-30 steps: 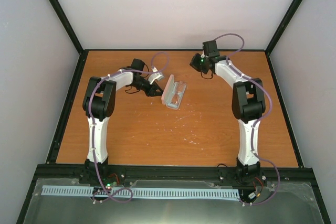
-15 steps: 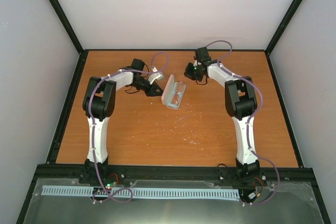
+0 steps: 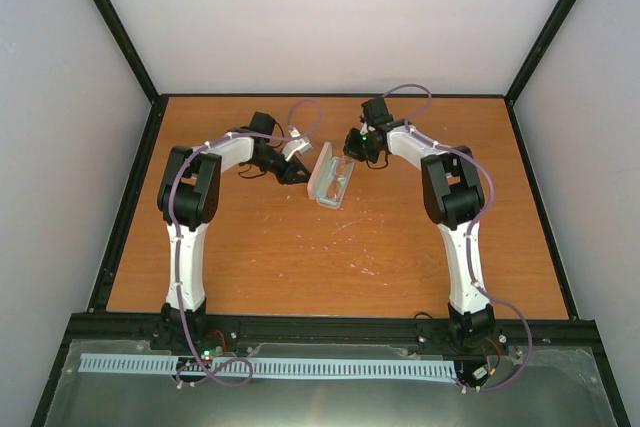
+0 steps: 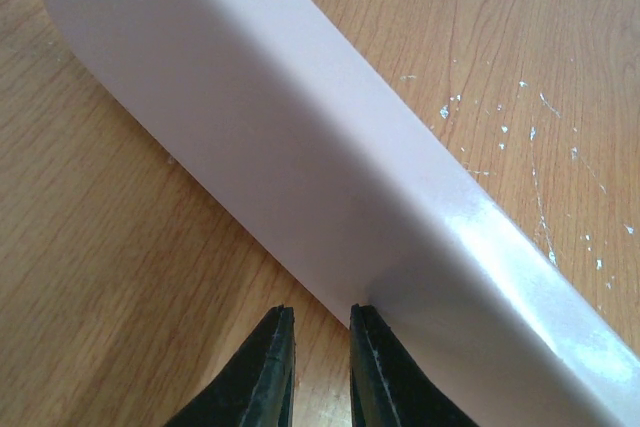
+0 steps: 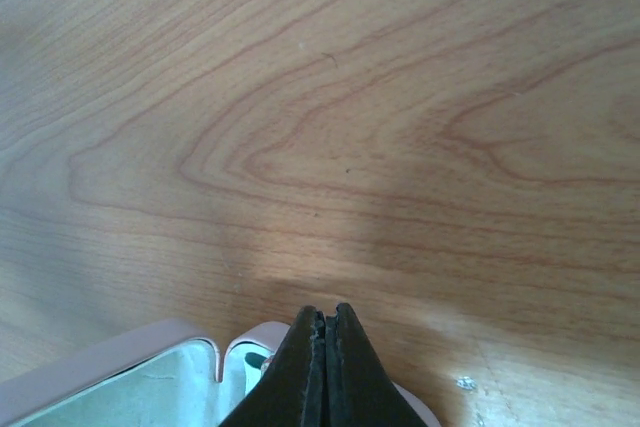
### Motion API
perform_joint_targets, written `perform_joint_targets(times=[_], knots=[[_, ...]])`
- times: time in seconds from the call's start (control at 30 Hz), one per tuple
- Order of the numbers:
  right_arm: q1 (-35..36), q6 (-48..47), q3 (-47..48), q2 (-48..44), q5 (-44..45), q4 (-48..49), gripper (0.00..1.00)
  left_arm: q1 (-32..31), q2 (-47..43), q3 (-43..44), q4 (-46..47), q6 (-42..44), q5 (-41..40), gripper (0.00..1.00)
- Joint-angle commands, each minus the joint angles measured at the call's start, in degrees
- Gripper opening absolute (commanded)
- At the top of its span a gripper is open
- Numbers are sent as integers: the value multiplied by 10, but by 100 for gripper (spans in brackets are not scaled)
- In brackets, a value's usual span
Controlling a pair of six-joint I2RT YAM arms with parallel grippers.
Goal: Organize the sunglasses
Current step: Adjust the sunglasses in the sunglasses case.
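Observation:
An open pale pink glasses case (image 3: 330,176) lies at the back middle of the table with the sunglasses (image 3: 339,179) in its right half. My left gripper (image 3: 300,173) sits low at the case's left side. In the left wrist view its jaws stand a narrow gap apart with nothing between them (image 4: 320,312), and the right fingertip (image 4: 362,319) touches the lid's outer wall (image 4: 300,147). My right gripper (image 3: 352,145) is shut and empty at the case's far end. In the right wrist view its tips (image 5: 325,313) hover over the case's end (image 5: 150,382), where a dark bit of the sunglasses (image 5: 254,356) shows.
The wooden table (image 3: 300,247) has black rails along its edges and white walls behind. Small white specks mark the wood (image 3: 365,267) in front of the case.
My right arm has come down and a little left to the far end of the case. The left arm and the case have not moved.

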Motion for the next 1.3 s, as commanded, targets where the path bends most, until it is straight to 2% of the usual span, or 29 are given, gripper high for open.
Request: perform_joint_targets(times=[0.0,0.3,0.53,0.77,0.83,0.9,1.1,1.27], knots=[[4,-3,-14,5,-1,6,3,-3,-11,1,13,7,17,18],[21,8,-31,-3,-10,15,3,-3,-8,2,15,7,20,18],[18,8,-33,-25,25,26,3,-3,-13,0,16,7,14,18],[-22,-1,-28,-95,92,21,11,-3,-19,-2,13,12,7,18],[-32,-2,-48,-129,115,14,11,-2,-20,-1,10,14,6,18],[-37,8,-82,-165,131,0,3,-2,-22,0,8,16,7,18],[-11,49,-218,-215,76,-35,3,-2,-21,8,3,21,10,18],[27,44,-269,-211,53,-36,3,-2,-23,17,-10,35,9,18]])
